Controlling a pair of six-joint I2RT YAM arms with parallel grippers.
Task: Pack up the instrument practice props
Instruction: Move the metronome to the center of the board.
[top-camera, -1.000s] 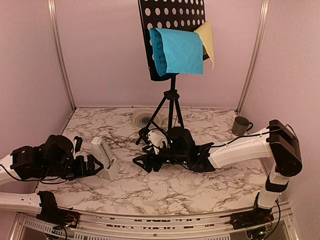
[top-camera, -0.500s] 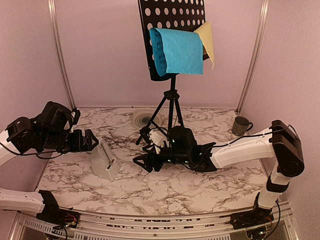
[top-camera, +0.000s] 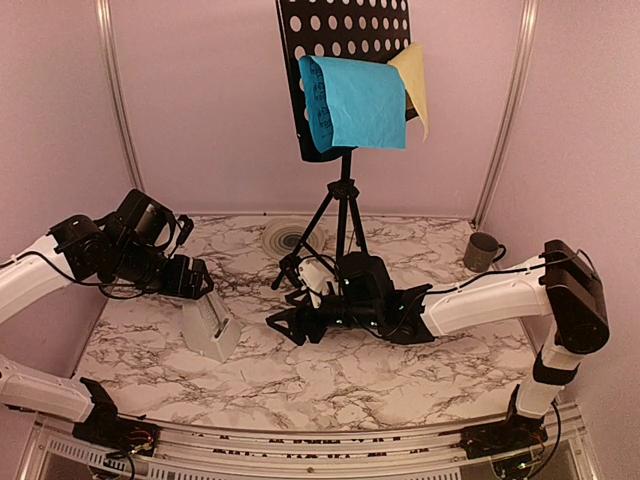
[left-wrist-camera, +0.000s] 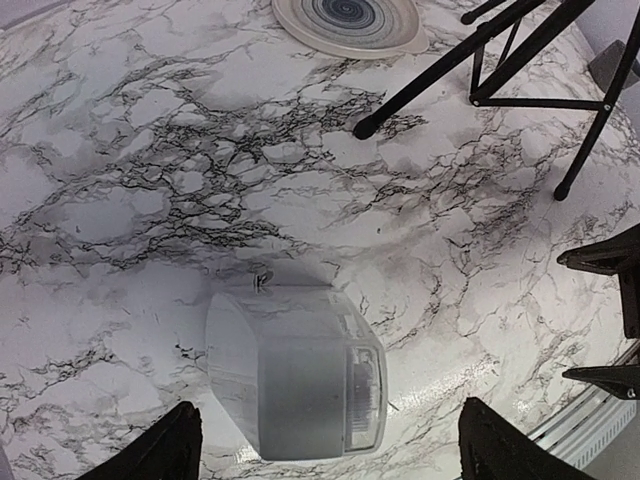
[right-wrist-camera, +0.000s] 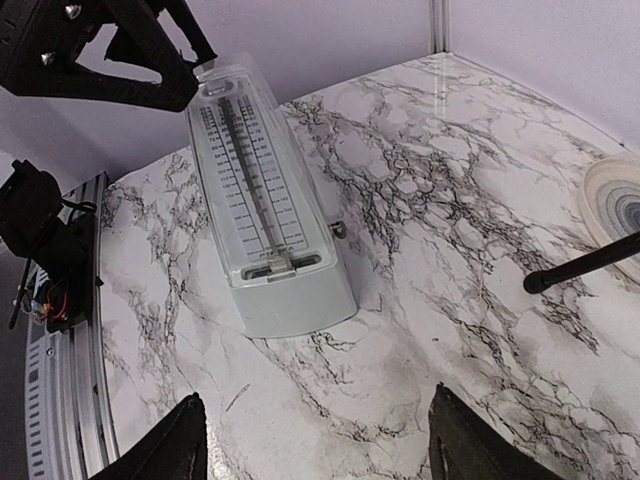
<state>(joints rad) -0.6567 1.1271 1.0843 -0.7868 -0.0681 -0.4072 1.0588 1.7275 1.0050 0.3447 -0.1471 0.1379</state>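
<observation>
L claw (top-camera: 200, 287) hovers just above the top of the small white pyramid-shaped plastic metronome (top-camera: 211, 325), fingers spread wide. In the L wrist view the metronome sits below & btwn the two black fingertips (left-wrist-camera: 175, 450), w/ a clear gap each side, so nothing is gripped. Metronome stands upright on the white, black-veined marble counter (top-camera: 350, 385), L of centre, its scale face turned toward the R claw (top-camera: 285, 326). R claw lies low over the counter mid-scene, pointing L at the metronome, near but apart from it. Its fingers are apart, w/ only bare counter btwn them in the R wrist view.

Black hole-punched metal music stand (top-camera: 345, 35) rises on its black tripod legs (top-camera: 345, 225) at back centre, feet on the counter just behind the R arm's wrist. A blue sheet-music page (top-camera: 362, 103) hangs folded over the stand's panel, covering most of its lower part. A pale yellow sheet-music page (top-camera: 416, 75) sticks out behind it at the R edge. A round off-white plate w/ dark concentric rings (top-camera: 283, 237) lies flat by the L tripod foot. A dark mug (top-camera: 482, 251) stands at back R, well apart from the rest.
</observation>
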